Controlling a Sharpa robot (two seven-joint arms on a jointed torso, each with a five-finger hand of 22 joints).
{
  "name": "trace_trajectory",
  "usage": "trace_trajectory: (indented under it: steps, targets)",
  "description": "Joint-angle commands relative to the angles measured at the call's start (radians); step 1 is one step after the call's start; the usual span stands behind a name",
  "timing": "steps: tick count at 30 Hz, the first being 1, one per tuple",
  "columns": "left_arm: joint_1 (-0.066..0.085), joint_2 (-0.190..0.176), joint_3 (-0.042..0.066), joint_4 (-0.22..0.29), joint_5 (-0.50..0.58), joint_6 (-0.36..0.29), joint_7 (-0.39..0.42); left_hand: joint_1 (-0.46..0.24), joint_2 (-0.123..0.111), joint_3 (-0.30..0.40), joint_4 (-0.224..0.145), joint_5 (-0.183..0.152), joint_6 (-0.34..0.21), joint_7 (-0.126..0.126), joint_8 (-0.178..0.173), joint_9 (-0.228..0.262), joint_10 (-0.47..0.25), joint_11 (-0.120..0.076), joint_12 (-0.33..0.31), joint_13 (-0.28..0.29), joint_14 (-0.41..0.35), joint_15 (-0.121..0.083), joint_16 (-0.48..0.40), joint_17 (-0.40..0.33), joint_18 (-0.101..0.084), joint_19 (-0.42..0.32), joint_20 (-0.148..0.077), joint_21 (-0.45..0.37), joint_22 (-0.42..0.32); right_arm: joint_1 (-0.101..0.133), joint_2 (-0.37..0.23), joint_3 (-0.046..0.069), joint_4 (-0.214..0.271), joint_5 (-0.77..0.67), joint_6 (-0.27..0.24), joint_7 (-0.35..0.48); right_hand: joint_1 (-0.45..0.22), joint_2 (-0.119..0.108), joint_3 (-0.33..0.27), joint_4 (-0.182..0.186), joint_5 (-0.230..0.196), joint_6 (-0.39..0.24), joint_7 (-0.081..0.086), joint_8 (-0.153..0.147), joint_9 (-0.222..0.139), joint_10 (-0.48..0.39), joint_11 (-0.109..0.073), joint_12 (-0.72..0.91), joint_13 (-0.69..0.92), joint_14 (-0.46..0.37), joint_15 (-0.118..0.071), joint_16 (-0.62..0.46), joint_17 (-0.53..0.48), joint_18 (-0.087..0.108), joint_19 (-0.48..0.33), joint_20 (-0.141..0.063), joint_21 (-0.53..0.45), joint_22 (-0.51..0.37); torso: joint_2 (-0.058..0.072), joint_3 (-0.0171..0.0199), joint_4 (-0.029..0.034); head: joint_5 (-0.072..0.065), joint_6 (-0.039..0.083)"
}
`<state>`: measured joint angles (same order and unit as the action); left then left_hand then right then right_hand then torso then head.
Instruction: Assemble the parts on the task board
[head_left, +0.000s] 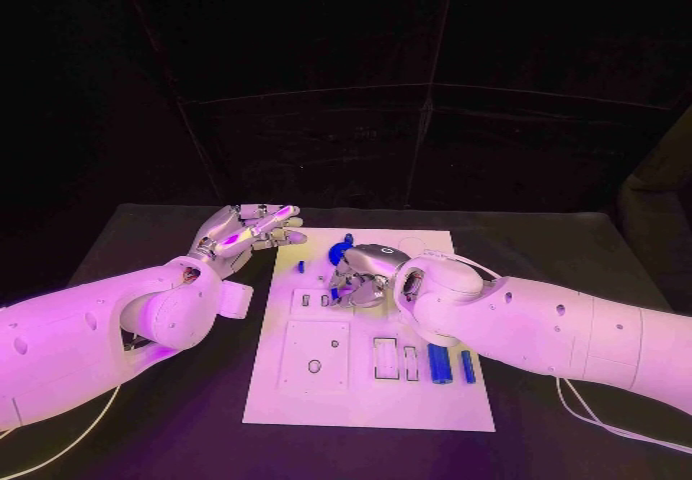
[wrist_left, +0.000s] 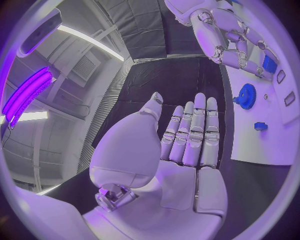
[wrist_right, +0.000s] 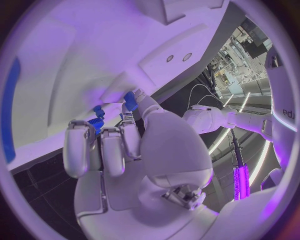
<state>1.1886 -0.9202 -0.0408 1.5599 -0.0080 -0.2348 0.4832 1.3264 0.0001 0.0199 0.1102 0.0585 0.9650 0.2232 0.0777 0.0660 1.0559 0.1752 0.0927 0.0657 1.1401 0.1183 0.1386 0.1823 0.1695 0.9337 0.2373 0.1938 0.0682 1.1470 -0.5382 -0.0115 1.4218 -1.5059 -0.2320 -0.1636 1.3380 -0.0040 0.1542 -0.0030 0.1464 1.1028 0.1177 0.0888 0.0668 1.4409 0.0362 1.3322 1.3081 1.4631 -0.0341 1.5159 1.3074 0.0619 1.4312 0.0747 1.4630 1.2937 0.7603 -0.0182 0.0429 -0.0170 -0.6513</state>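
Two blue bars (head_left: 450, 364) lie flat in the task board's (head_left: 361, 400) near right corner. Right hand (head_left: 368, 272) over board's middle, fingers curled down, a small blue part (wrist_right: 129, 101) at its fingertips; grip unclear. Blue gear (head_left: 340, 250) just beyond. Left hand (head_left: 245, 229) flat, fingers straight, empty, beside board's far left edge.

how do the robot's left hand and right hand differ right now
The left hand sits beside the board, over the black table; the right hand is over the board. The left hand is flat, fingers straight, holding nothing; the right hand's fingers curl down around a small blue part. Both are silver.
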Motion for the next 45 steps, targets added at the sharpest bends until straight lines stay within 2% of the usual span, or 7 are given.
trace_trajectory:
  steps: [1,18,31,34,40,43,45]
  targets:
    - [0.002,0.001,0.001,0.001,-0.004,0.011,0.007,-0.002,0.006,-0.005,-0.007,-0.006,-0.001,0.004,-0.005,0.000,-0.006,-0.003,-0.006,-0.001,0.000,0.006,-0.008,0.002,0.016,0.002,0.003,-0.008,-0.002,-0.003,-0.002,-0.004,-0.002,-0.021,0.032,-0.031,-0.011,-0.010,0.001,0.000,-0.007,-0.014,0.005,-0.007,-0.002,-0.011,0.001,-0.008,0.054,0.076,-0.001,-0.007,0.108,-0.004,-0.008,-0.002,-0.004,-0.002,0.000,0.0004,0.0002,-0.004,0.002]
    - [0.002,0.001,0.001,0.002,-0.004,0.012,0.006,-0.002,0.007,-0.005,-0.007,-0.006,-0.001,0.003,-0.005,0.000,-0.005,-0.003,-0.006,-0.001,0.000,0.006,-0.008,0.002,0.016,0.002,0.003,-0.008,-0.002,-0.004,-0.002,-0.005,0.002,-0.037,0.004,-0.047,-0.046,-0.057,-0.014,0.004,0.003,-0.090,0.026,-0.027,-0.004,-0.051,0.020,-0.071,0.003,0.076,0.015,-0.008,0.109,-0.002,-0.014,0.014,-0.010,-0.013,-0.001,0.0001,0.0003,-0.004,0.002]
    - [0.002,0.000,0.001,0.001,-0.004,0.012,0.006,-0.001,0.007,-0.006,-0.009,-0.006,-0.001,0.003,-0.006,0.000,-0.006,-0.003,-0.007,-0.001,0.000,0.006,-0.009,0.003,0.016,0.002,0.003,-0.009,-0.002,-0.004,-0.003,-0.006,0.009,-0.038,-0.028,-0.046,-0.081,-0.079,-0.056,0.026,-0.009,-0.108,0.028,-0.023,-0.002,-0.054,0.023,-0.075,-0.004,0.075,0.019,-0.010,0.106,-0.001,-0.015,0.019,-0.013,-0.017,0.000,0.0001,0.0000,-0.004,0.001]
    - [0.002,0.000,0.001,0.000,-0.004,0.014,0.004,0.000,0.008,-0.007,-0.011,-0.006,0.001,0.001,-0.005,0.000,-0.002,-0.005,-0.005,-0.001,0.002,0.005,-0.010,0.004,0.016,0.003,0.003,-0.010,-0.001,-0.004,-0.005,-0.006,0.015,-0.038,-0.068,-0.035,-0.094,-0.088,-0.079,0.038,-0.014,-0.117,0.030,-0.024,-0.002,-0.055,0.025,-0.076,-0.006,0.075,0.021,-0.011,0.105,-0.001,-0.016,0.020,-0.013,-0.017,0.000,0.0001,0.0002,-0.005,0.001]
    - [0.002,0.001,0.001,-0.004,-0.028,0.017,-0.014,-0.004,0.016,-0.018,-0.021,-0.006,0.025,-0.014,0.002,0.001,0.037,-0.022,0.006,0.003,0.069,-0.017,0.013,0.028,0.017,0.057,-0.018,0.008,0.007,-0.007,-0.031,-0.006,0.049,-0.015,-0.221,0.048,-0.091,-0.098,-0.119,0.054,0.000,-0.137,0.035,-0.025,-0.002,-0.058,0.030,-0.077,-0.009,0.074,0.024,-0.013,0.103,0.000,-0.017,0.023,-0.015,-0.020,-0.001,0.0020,-0.0003,-0.003,0.004]
    - [0.002,0.000,0.001,-0.010,-0.067,0.017,-0.041,-0.004,0.021,-0.024,-0.026,-0.005,0.069,-0.032,0.017,0.006,0.103,-0.047,0.028,0.013,0.161,-0.049,0.056,0.065,0.018,0.130,-0.048,0.043,0.020,-0.008,-0.060,-0.005,0.074,0.026,-0.277,0.117,-0.077,-0.099,-0.131,0.058,0.010,-0.154,0.039,-0.027,-0.003,-0.065,0.033,-0.084,-0.016,0.073,0.027,-0.014,0.101,0.001,-0.021,0.025,-0.019,-0.027,-0.002,0.0018,-0.0022,-0.002,0.005]
    - [0.002,-0.001,0.001,-0.015,-0.110,0.020,-0.077,-0.002,0.023,-0.024,-0.027,-0.002,0.100,-0.054,0.028,0.010,0.167,-0.073,0.050,0.025,0.247,-0.077,0.105,0.103,0.016,0.196,-0.079,0.079,0.034,-0.007,-0.088,-0.005,0.092,0.071,-0.295,0.173,-0.068,-0.097,-0.138,0.060,0.014,-0.166,0.042,-0.027,-0.003,-0.068,0.036,-0.086,-0.018,0.073,0.029,-0.015,0.100,0.002,-0.023,0.027,-0.021,-0.031,-0.003,0.0014,-0.0029,-0.001,0.008]
